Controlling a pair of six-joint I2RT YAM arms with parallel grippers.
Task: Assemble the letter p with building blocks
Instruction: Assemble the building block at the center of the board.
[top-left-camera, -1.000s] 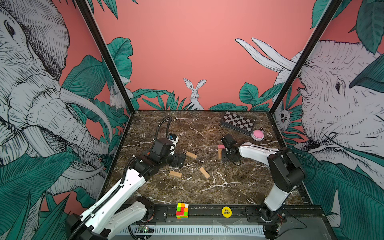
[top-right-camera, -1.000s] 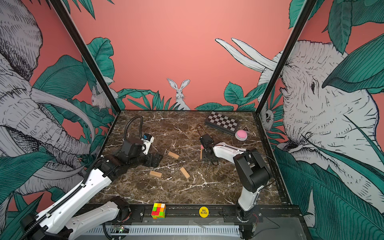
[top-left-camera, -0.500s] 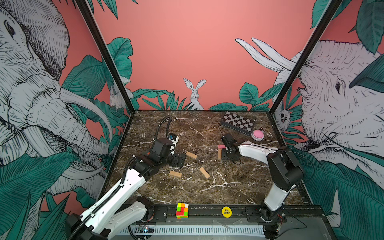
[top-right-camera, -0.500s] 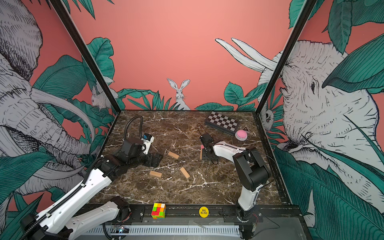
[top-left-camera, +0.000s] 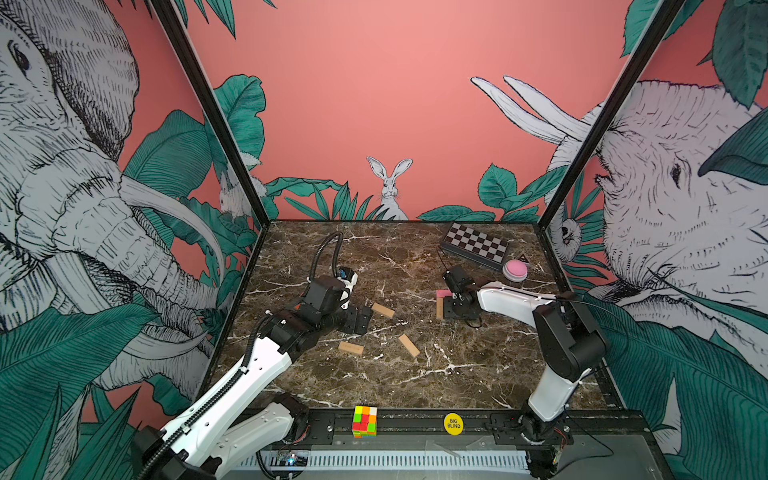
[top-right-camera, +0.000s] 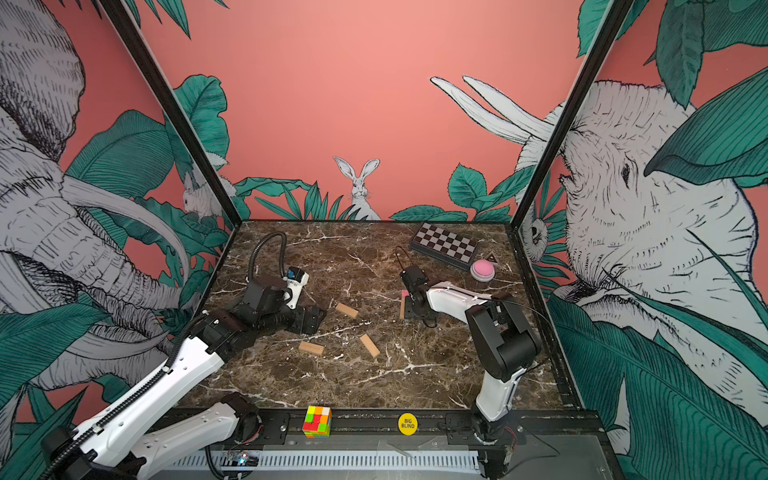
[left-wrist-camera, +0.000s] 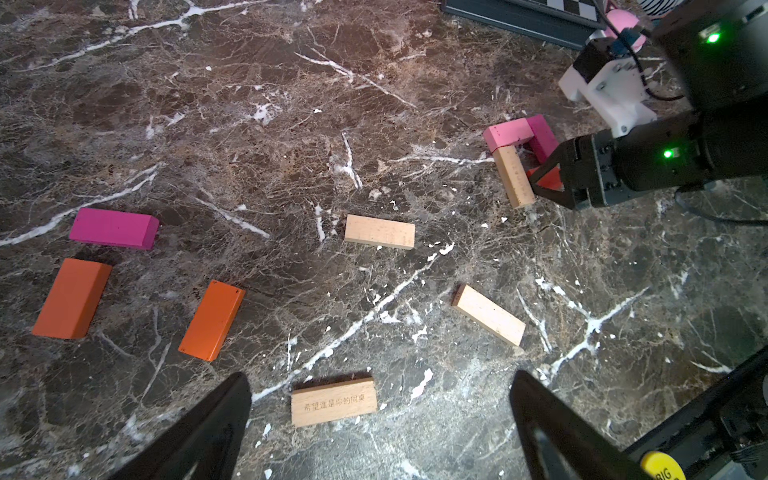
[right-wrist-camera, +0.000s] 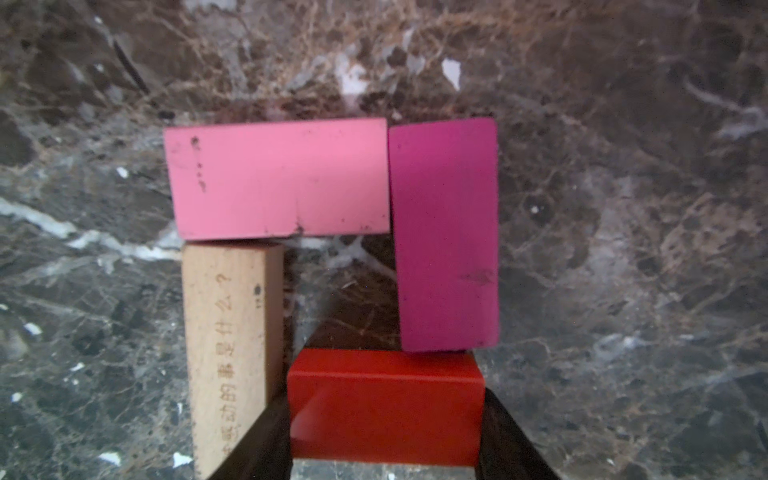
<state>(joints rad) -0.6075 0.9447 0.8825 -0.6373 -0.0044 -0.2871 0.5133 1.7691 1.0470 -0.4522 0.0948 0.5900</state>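
Right pincer (right-wrist-camera: 382, 434) clamps red block (right-wrist-camera: 386, 399); disc (top-left-camera: 453, 423): BIG BLIND

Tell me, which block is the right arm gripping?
The red block, pinched in the right tool. It is the only red one, and nothing else is gripped.

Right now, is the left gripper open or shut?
Open: in the left wrist view the left gripper has its fingers wide apart, nothing held between them.
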